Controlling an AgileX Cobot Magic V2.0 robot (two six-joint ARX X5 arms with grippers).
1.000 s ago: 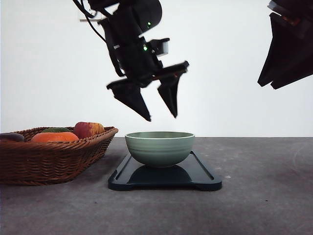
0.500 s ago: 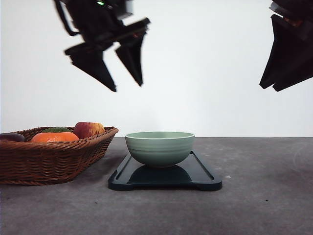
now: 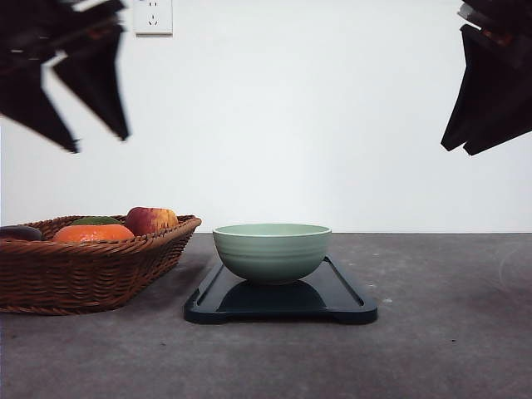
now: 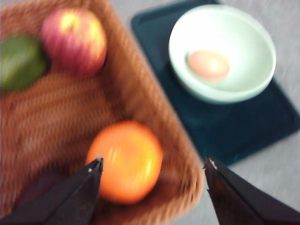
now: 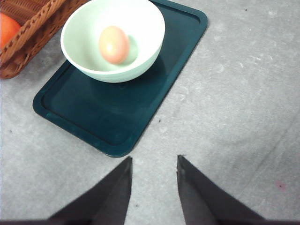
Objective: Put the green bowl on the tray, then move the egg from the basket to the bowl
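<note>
The green bowl [image 3: 271, 249] stands on the dark tray [image 3: 341, 303] at the table's middle. A tan egg [image 5: 114, 44] lies inside the bowl [image 5: 140, 61], also visible as a blurred egg [image 4: 208, 64] in the left wrist view. The wicker basket [image 3: 83, 274] sits left of the tray, touching or nearly touching it. High at the upper left, my left gripper [image 3: 100, 143] hangs open and empty above the basket [image 4: 136, 89]. My right gripper [image 3: 455, 150] is raised at the upper right, its fingers [image 5: 112, 197] a little apart with nothing between them.
The basket holds a red apple [image 3: 150, 219], an orange [image 3: 91, 233], a green fruit [image 4: 18, 63] and a dark purple item [image 3: 18, 233]. Bare grey tabletop [image 5: 234, 93] stretches right of the tray [image 5: 117, 122]. A wall socket [image 3: 153, 15] is on the white wall behind.
My left gripper has swung up and to the left, from just above the bowl to high over the basket, staying open. The right arm has not moved.
</note>
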